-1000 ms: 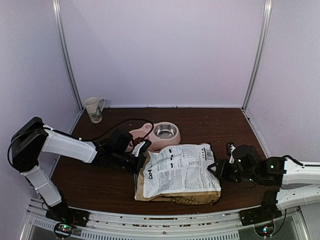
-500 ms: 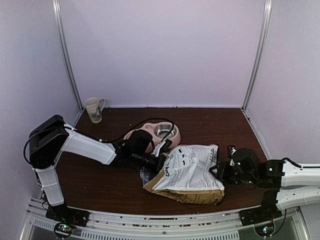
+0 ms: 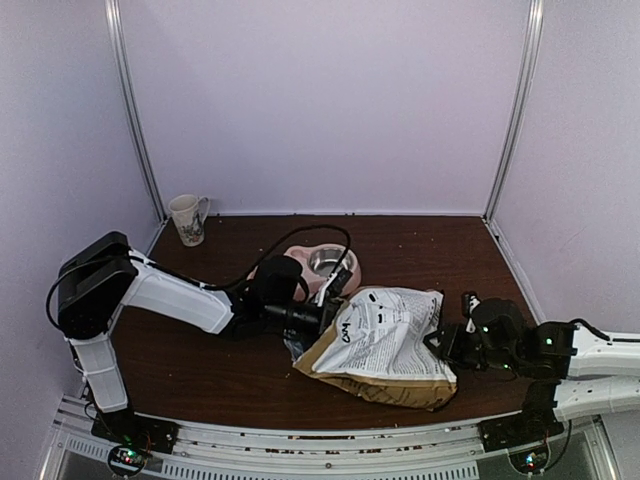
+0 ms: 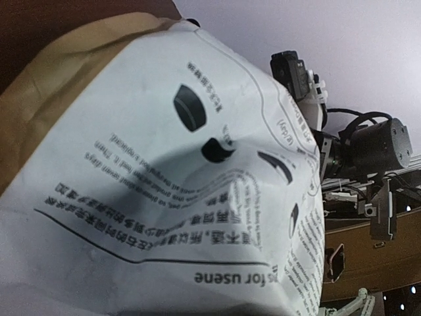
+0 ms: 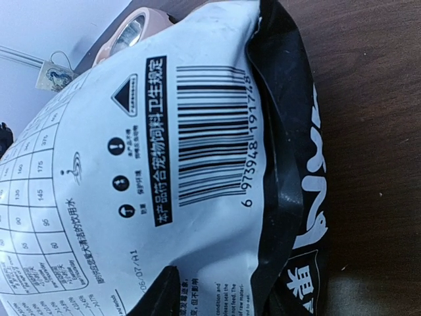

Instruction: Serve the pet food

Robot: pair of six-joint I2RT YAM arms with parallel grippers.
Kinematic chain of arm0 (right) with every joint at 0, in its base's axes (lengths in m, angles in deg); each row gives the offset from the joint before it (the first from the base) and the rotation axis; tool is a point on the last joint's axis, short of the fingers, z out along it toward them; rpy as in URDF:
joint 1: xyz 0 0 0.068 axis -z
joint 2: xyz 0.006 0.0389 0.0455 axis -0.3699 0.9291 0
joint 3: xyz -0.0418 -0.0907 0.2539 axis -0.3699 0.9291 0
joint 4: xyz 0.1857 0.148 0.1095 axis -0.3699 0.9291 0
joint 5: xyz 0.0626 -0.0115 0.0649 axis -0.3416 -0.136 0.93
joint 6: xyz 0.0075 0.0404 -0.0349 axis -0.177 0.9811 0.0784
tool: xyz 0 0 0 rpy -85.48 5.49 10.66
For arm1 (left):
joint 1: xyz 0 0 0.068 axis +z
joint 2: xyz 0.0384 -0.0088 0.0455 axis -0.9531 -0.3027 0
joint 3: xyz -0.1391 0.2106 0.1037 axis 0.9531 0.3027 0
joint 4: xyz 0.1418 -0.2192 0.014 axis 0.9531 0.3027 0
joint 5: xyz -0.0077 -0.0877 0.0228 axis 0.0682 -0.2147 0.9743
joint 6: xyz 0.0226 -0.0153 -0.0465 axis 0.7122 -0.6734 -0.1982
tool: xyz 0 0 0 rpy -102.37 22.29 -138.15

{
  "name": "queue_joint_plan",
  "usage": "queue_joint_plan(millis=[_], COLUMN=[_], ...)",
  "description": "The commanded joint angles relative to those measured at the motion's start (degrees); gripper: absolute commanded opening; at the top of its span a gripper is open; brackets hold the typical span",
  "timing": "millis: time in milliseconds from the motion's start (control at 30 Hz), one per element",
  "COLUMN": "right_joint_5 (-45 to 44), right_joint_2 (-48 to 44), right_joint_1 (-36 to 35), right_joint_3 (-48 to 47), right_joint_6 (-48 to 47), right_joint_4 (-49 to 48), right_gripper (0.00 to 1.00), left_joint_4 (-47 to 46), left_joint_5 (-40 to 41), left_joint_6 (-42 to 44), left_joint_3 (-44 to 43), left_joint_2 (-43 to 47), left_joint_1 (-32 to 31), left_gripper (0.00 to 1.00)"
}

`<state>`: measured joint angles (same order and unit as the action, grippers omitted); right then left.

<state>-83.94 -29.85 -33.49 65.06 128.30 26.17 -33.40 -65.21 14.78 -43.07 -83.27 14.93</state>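
Since the paper bag (image 3: 385,335) is the biggest thing on the worktop (image 3: 200,375), all places are given from it.

Mug (image 3: 187,218): upright, well to the left of the bag and behind it.

Left arm (image 3: 170,295): stretched low toward the bag's left end.

Left fingers (image 3: 332,298): at the bag's upper left corner, nearly closed, pinching the bag's edge. That end sits up off the worktop, so the bag tilts, label side up. The left wrist view is filled by the bag's white label, and the fingers don't show there.

Pink double bowl (image 3: 350,272): just behind the bag's left end. A steel insert (image 3: 328,262) shows in its right compartment. The left compartment is hidden behind the left arm's wrist.

Bag itself: tan paper with a white printed label, lying crosswise, right end down on the worktop.

Pet food: no pellets made out in any view. Cannot tell whether it is inside the bag or in the bowl's hidden compartment.

Right fingers (image 3: 441,345): against the bag's right end, touching it. The right wrist view shows mostly the barcode and the bag's black edge up close; they stand a little under half open, but I cannot tell whether they grip.

Right arm (image 3: 600,355): low, right of the bag.
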Motion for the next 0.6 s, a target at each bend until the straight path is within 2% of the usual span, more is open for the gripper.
queue_joint_plan(millis=[0,267,400,567], right_joint_5=[-0.4,-7.1,-6.7,-4.7], right_joint_2=[-3.2,-7.9,-5.5,2.3], right_joint_1=[-0.4,-0.3,-0.7,-6.0], right_joint_3=[-1.2,-9.9,-18.2,-28.5], right_joint_6=[0.0,-4.2,-8.3,-12.8], right_joint_4=[0.6,13.5,17.4,15.5], right_gripper=[0.43,0.7,0.74,0.75], left_joint_4=[-11.9,-6.0,-6.2,-5.0], left_joint_5=[-3.0,1.5,1.9,3.9], left_joint_6=[-4.1,-4.2,-5.1,-4.6], left_joint_3=[0.8,5.2,6.6,8.2], left_joint_2=[6.8,15.0,17.4,21.1], left_joint_1=[-1.7,-1.2,-1.1,-1.0], left_gripper=[0.0,0.0,0.0,0.0])
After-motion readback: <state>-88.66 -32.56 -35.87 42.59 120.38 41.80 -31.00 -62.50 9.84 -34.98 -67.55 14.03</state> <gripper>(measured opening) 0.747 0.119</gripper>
